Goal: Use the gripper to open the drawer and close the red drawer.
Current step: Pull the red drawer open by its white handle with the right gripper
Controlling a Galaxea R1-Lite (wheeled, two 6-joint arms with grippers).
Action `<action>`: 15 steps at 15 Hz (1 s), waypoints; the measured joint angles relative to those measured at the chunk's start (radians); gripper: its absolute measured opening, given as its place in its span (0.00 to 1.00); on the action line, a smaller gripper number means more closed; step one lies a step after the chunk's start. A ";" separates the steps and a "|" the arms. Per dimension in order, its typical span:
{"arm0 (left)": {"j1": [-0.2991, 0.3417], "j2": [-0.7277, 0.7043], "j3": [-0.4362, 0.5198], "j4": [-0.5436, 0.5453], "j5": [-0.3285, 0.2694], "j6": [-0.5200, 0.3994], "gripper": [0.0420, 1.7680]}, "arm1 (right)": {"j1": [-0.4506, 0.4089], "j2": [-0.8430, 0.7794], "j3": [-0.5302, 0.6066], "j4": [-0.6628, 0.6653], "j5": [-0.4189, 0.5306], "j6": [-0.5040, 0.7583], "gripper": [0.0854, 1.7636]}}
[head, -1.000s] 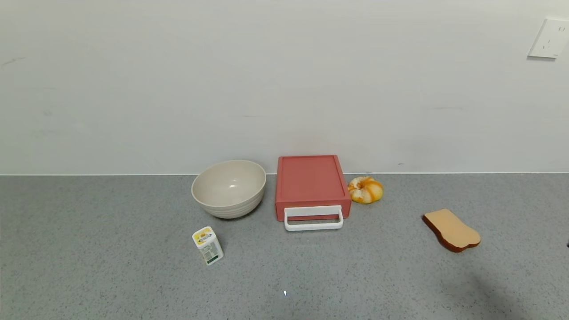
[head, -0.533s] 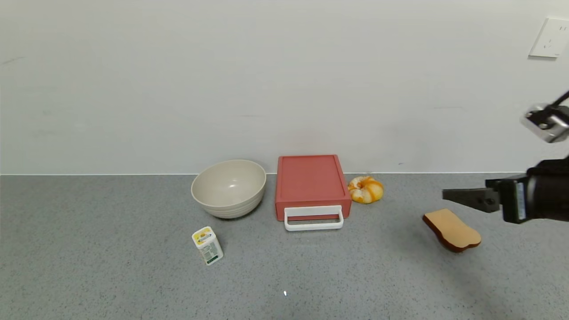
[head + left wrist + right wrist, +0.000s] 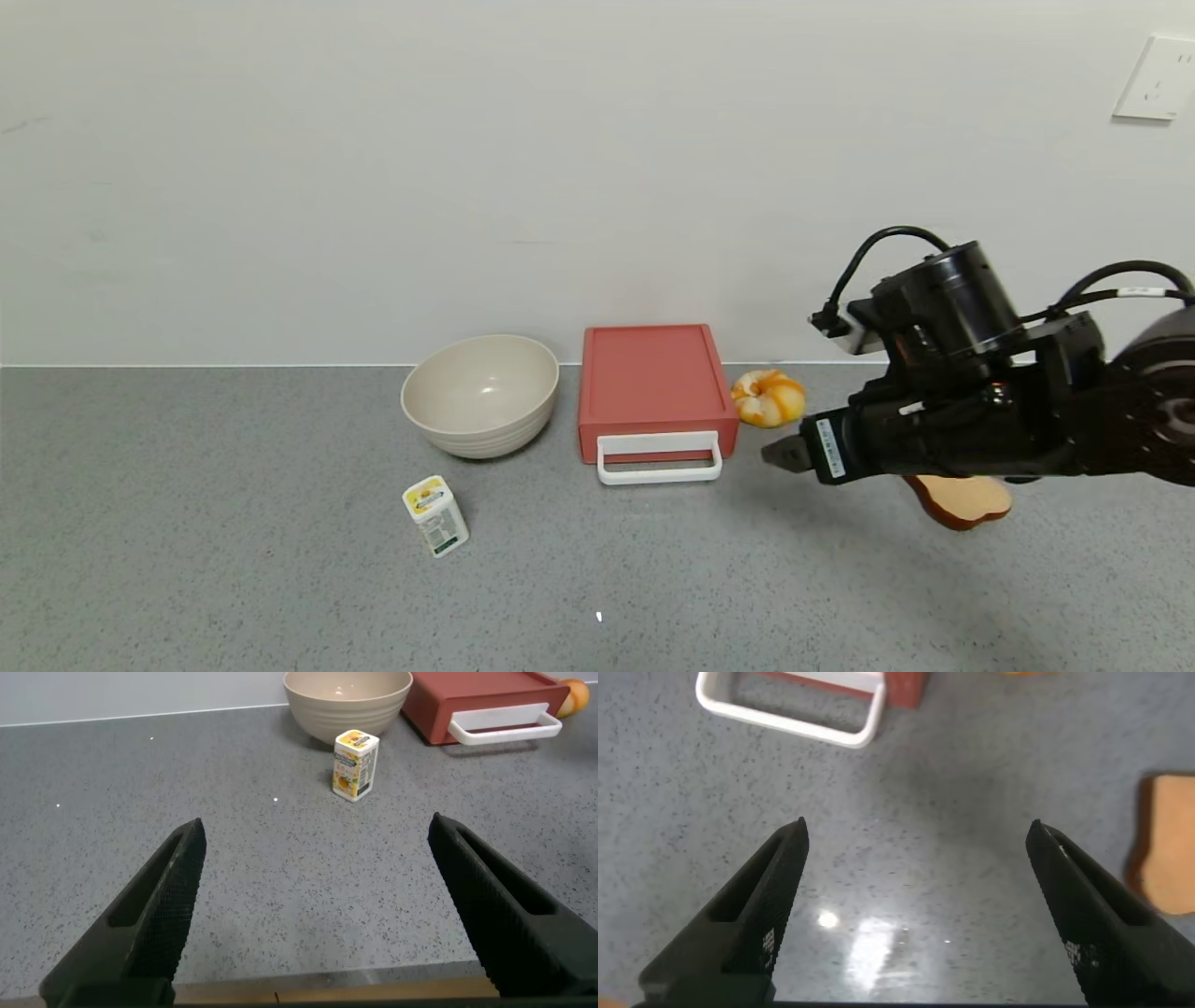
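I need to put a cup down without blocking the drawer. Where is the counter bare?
Bare counter lies left of the bowl and carton, and along the near edge. Crowded: the back row of bowl, red drawer and pastry, and the right, where the right gripper hovers open between the white handle and the toast.

- We see a salmon-red drawer (image 3: 653, 387) with a white loop handle (image 3: 659, 459).
- We see a plain cream bowl (image 3: 481, 395).
- The small carton (image 3: 436, 516) is white, with yellow on top and green print low on its side.
- The pastry (image 3: 767, 398) is orange with white streaks.
- The toast slice (image 3: 966, 499) is tan with a brown crust.
- The right pincer (image 3: 780, 455) is black, with a white label just behind it.
- The left pincer (image 3: 318, 910) is black.
- The surface (image 3: 233, 560) is grey and speckled.
- The wall (image 3: 373, 168) is white.
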 joint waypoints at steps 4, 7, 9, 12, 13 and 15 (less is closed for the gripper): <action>0.000 0.000 0.000 0.000 0.000 0.001 0.97 | 0.043 0.128 -0.161 0.153 -0.001 0.195 0.97; 0.000 0.000 0.000 0.000 0.000 0.001 0.97 | 0.058 0.209 -0.251 0.213 0.000 0.308 0.97; 0.000 0.000 0.000 0.000 0.000 0.001 0.97 | 0.061 0.256 -0.316 0.261 0.003 0.366 0.97; 0.000 0.000 0.000 0.000 0.000 0.001 0.97 | 0.063 0.319 -0.399 0.281 0.007 0.437 0.97; 0.000 0.000 0.000 0.000 0.000 0.001 0.97 | 0.063 0.348 -0.436 0.281 0.006 0.464 0.97; 0.000 0.000 0.000 0.000 0.000 0.001 0.97 | 0.063 0.395 -0.500 0.281 0.006 0.504 0.97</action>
